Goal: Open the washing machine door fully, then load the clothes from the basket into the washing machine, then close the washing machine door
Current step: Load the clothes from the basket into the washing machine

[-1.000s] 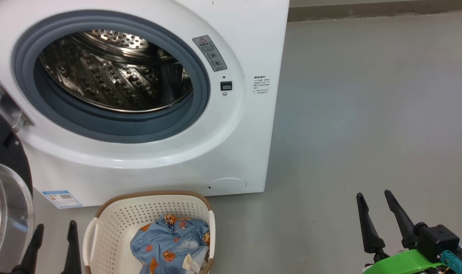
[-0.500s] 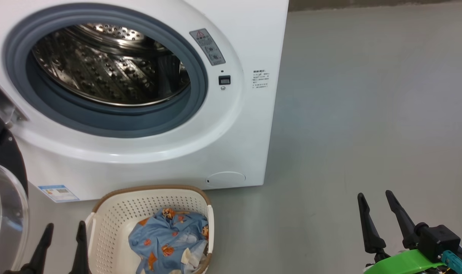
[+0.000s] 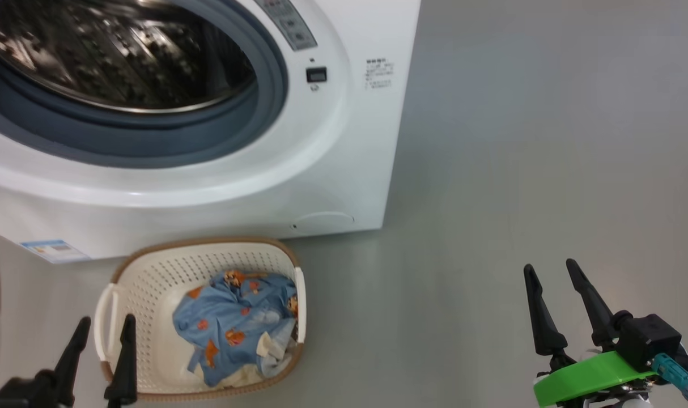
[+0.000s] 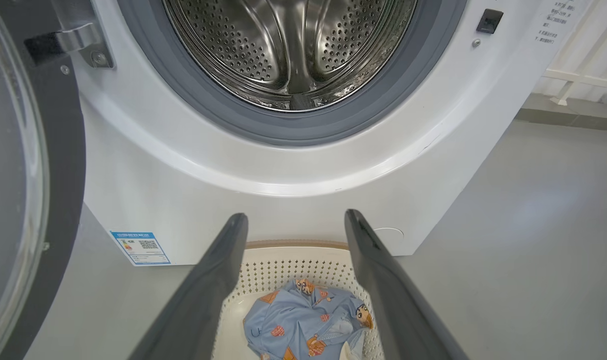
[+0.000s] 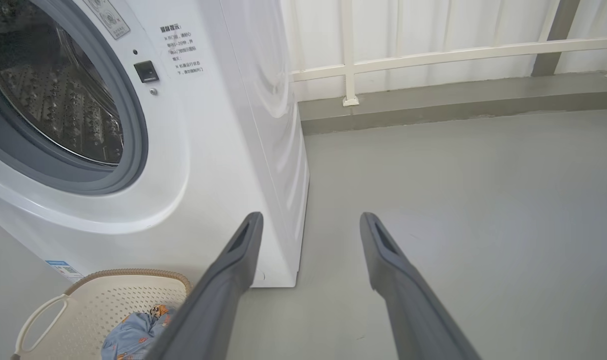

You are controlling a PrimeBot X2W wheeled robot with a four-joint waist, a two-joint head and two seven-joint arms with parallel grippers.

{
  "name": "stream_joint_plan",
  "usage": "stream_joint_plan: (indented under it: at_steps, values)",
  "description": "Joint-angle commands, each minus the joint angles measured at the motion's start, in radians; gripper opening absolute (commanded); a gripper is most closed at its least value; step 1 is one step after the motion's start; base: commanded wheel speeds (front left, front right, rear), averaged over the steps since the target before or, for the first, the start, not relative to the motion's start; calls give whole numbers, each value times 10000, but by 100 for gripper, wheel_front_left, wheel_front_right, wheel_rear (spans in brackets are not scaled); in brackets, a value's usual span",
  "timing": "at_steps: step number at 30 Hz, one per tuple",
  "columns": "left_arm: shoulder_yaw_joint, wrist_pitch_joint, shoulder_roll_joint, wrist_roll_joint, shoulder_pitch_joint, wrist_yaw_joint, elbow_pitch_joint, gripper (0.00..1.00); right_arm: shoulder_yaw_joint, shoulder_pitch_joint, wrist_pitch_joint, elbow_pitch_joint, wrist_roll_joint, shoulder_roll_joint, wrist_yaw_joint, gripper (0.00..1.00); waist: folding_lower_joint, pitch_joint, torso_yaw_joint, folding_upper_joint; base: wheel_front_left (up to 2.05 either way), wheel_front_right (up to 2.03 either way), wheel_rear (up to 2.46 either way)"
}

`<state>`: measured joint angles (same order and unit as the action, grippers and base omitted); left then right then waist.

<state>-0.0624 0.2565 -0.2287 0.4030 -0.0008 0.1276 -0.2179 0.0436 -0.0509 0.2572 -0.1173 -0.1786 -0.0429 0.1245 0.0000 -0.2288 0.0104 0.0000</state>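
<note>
Seeing left jaws wide apart at lower left of head view, holding nothing, left fingers [image 3: 72,357] pointing up, near parallel. Same for right jaws at lower right: wide apart, nothing gripped, right fingers [image 3: 539,317] tilted up and slightly left. Behind those, green wrist bracket [image 3: 587,374], black block [image 3: 647,340], teal connector [image 3: 670,368]. Confirmed in both wrist views: splayed.

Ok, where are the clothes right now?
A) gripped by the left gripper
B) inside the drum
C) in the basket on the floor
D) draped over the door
C: the clothes lie bunched in the basket on the floor before the washing machine, and the left gripper is open with nothing between its fingers.
</note>
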Motion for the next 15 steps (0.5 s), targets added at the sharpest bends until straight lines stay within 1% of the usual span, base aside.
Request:
stream_joint_plan:
  at_steps: [1, 11, 15]
  values:
    - [264, 53, -350, 155, -456, 31, 81, 100, -313, -288, 46, 297, 51, -74, 62, 100, 0, -728, -328, 0, 0, 0, 0]
    - [-562, 53, -850, 926, -1493, 31, -562, 100, -398, -597, 46, 679, 47, -74, 62, 100, 0, -2132, -814, 0, 0, 0, 0]
    - [-818, 53, -984, 1122, -1826, 31, -808, 100, -422, -644, 46, 806, 23, -74, 62, 100, 0, -2492, -948, 0, 0, 0, 0]
